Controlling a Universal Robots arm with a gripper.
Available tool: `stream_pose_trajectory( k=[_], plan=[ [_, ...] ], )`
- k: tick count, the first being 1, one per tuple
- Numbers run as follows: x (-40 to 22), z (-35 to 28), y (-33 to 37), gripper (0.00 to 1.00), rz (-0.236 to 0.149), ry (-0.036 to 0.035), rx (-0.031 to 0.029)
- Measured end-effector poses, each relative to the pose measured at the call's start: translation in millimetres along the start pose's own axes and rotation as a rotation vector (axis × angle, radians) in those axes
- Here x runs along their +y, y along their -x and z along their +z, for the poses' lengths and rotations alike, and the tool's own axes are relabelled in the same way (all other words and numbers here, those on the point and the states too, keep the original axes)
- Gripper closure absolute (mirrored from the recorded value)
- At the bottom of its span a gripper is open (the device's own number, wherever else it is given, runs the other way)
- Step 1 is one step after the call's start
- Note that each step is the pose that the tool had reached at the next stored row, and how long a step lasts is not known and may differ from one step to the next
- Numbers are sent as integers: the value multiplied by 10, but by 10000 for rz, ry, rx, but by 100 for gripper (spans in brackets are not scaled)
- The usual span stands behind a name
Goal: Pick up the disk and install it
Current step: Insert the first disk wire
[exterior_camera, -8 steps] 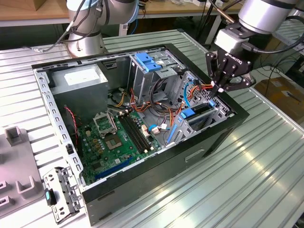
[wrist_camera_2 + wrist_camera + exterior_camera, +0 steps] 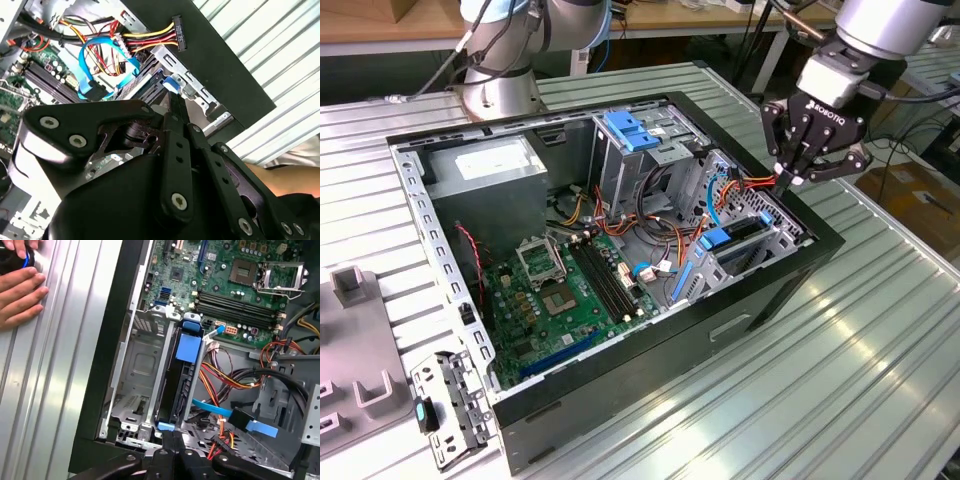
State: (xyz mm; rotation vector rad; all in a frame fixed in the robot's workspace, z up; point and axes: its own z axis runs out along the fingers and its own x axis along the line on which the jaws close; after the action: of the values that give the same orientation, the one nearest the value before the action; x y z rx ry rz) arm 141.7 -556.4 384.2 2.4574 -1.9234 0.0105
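Fingers (image 2: pixel 786 178) closed, empty; disk (image 2: pixel 179 385) just ahead of tips, in drive cage (image 2: pixel 142 365). I'd push square, clear of cables (image 2: pixel 220 375).

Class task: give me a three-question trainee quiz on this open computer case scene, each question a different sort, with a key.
1. True or false: the disk lies flat on the table outside the case.
2. The gripper is: A) over the bare table B) by the drive cage's end C) down on the case floor.
3. Fill in: a person's ___ lies on the table beside the case.
Key: 1 false, it stands on edge in the cage; 2 B; 3 hand.
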Motion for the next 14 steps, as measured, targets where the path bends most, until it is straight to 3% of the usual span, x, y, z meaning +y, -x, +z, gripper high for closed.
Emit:
stream_pose_trajectory(
  k=[2, 5, 7, 10, 14],
  plan=[
    [-10, -26, 5, 89, -112, 18, -6],
    [-86, -29, 54, 89, -111, 26, -4],
    [-189, -31, 117, 89, -112, 32, -2],
    [-290, -30, 174, 89, -115, 36, -2],
    [-325, -23, 172, 89, -660, 30, 7]
  ],
)
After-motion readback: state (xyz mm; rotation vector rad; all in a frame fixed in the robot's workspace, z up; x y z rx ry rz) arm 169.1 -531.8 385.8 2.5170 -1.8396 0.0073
